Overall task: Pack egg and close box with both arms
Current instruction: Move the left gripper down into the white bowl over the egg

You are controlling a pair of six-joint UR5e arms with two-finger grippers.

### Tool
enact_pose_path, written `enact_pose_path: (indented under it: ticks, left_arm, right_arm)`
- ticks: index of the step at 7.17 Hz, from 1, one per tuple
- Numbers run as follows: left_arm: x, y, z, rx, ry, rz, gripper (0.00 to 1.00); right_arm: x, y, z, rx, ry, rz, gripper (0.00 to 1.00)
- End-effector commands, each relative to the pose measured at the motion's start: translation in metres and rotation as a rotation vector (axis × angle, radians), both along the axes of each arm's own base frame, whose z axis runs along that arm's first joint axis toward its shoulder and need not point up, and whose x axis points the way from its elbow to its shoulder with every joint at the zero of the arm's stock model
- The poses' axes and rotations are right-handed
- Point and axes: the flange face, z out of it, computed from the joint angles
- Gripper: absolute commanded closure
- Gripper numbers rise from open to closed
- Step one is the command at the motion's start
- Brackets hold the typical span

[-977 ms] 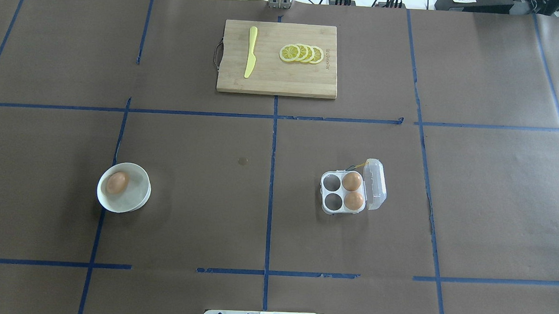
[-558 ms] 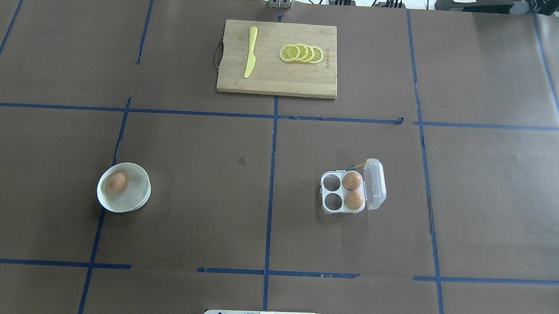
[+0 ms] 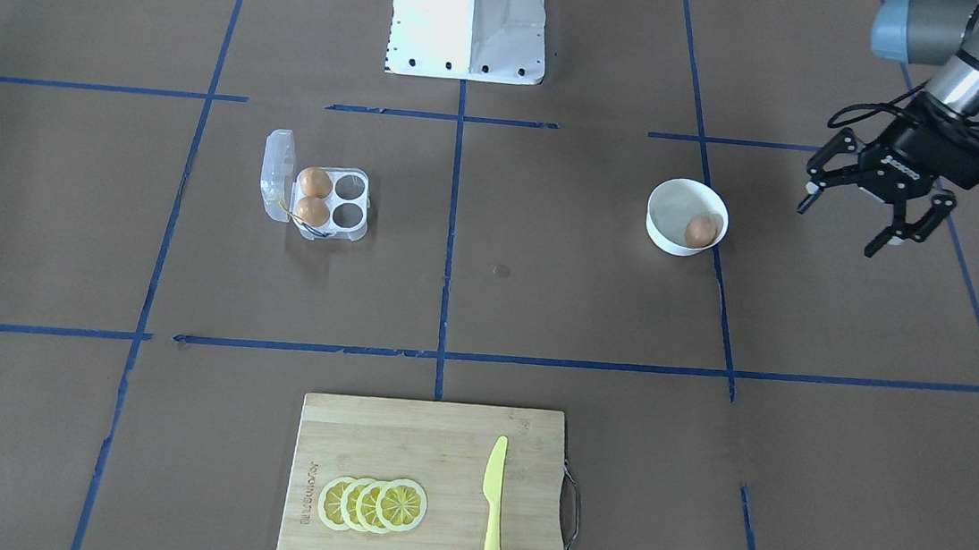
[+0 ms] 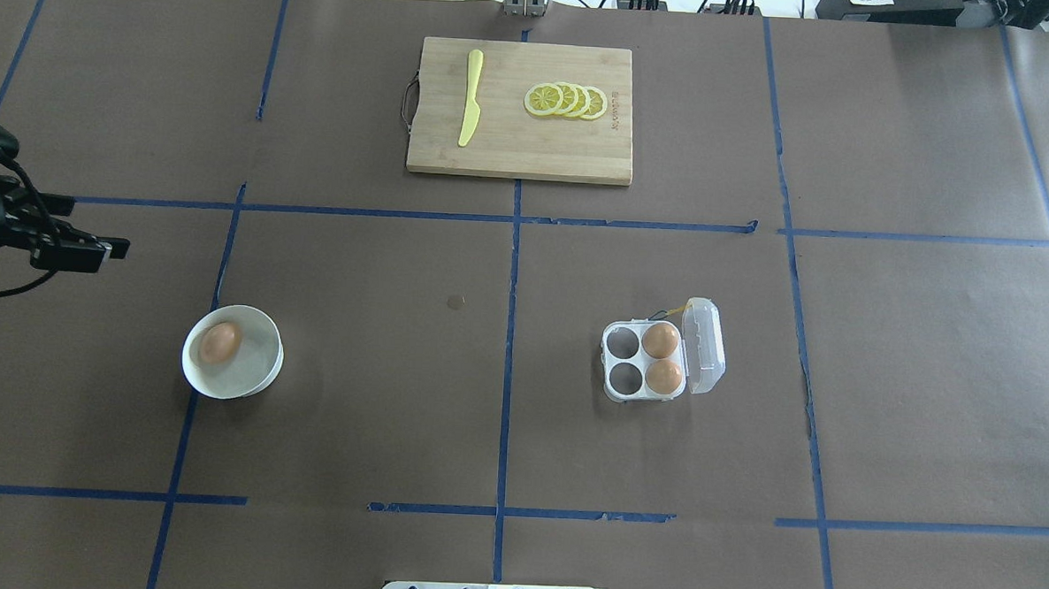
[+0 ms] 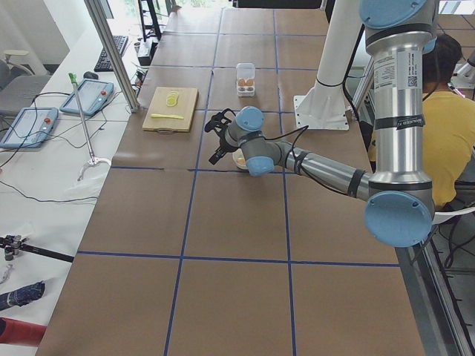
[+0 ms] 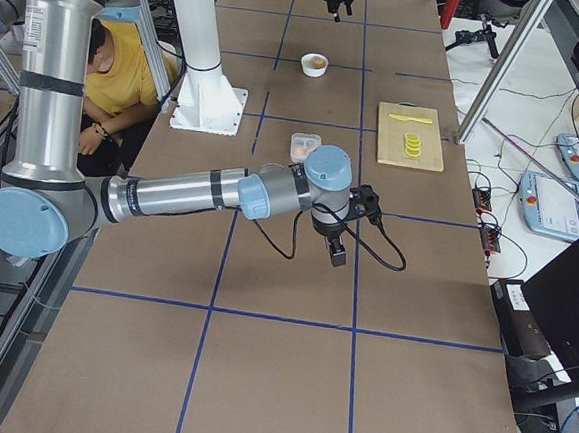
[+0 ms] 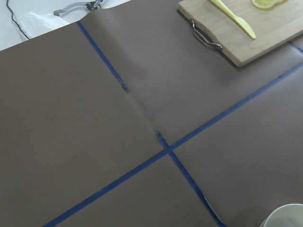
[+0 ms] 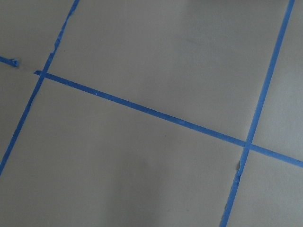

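One tan egg lies in a white bowl at the left of the overhead view. The clear four-cell box sits right of centre with its lid hinged open. Two more eggs fill its right-hand cells, and the left two cells are empty. My left gripper is open and empty. It hovers above the table beside the bowl, on the bowl's outer side, apart from it. My right gripper shows only in the exterior right view, far from the box; it is open.
A wooden cutting board with a yellow knife and lemon slices lies at the far middle of the table. Blue tape lines cross the brown table cover. The bowl's rim shows at the left wrist view's bottom right corner.
My left gripper has come into the overhead view from the left edge, toward the bowl. The egg, bowl and box have not moved.
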Motion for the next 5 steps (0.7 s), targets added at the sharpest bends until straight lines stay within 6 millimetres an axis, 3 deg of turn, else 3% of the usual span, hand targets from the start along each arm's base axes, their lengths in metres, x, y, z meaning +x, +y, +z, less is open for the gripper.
enact_pose_path:
  ticks: [1, 2, 5]
  left_arm:
    - [0.071, 0.040, -0.006, -0.137, 0.046, -0.029, 0.15]
    - [0.096, 0.050, -0.001, -0.163, 0.040, -0.035, 0.15]
    - [0.131, 0.048, 0.011, -0.179, 0.018, -0.058, 0.23]
  right_arm:
    - [0.000, 0.001, 0.002, -0.003, 0.002, 0.000, 0.00]
    - [0.000, 0.001, 0.003, -0.006, 0.002, 0.000, 0.00]
    - [0.000, 0.002, 0.004, -0.008, 0.002, 0.000, 0.00]
